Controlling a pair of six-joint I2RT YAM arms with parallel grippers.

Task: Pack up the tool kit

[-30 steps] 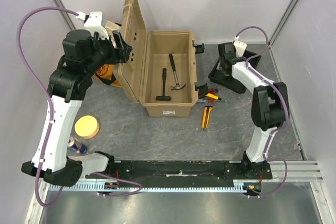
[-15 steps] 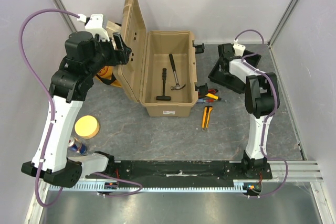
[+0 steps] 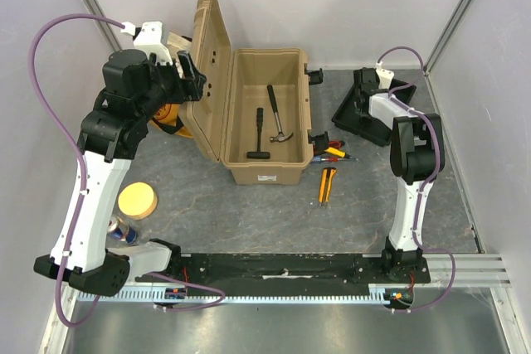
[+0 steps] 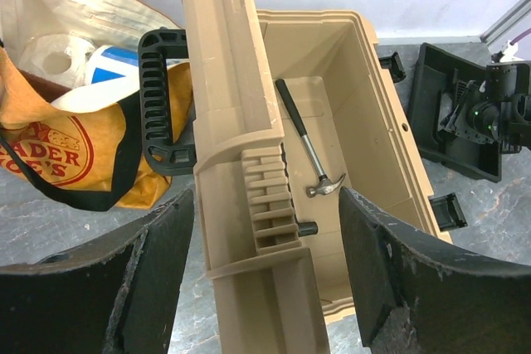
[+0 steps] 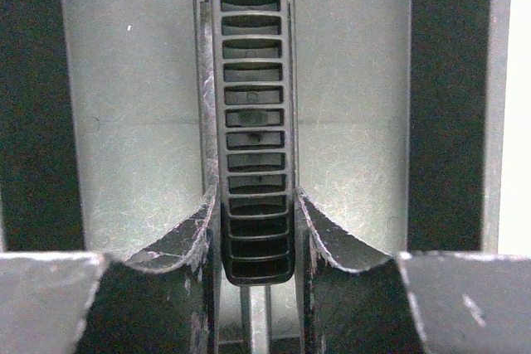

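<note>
The tan toolbox stands open at the middle back, its lid upright on the left. Two hammers lie inside. My left gripper is open, its jaws wide apart on either side of the lid's edge, touching nothing that I can see. The lid's black handle faces the bag. The black inner tray lies on the table to the right of the box. My right gripper is shut on the tray's ribbed handle. Small red, yellow and black-handled tools lie by the box.
An orange-yellow cloth bag with rolls inside sits left of the lid, also in the left wrist view. A yellow-handled knife lies in front of the small tools. A yellow disc and a can are at near left. Walls close in on both sides.
The right arm's elbow has drawn in toward the tray and the tray has shifted slightly to the right. The left arm and lid have not moved.
</note>
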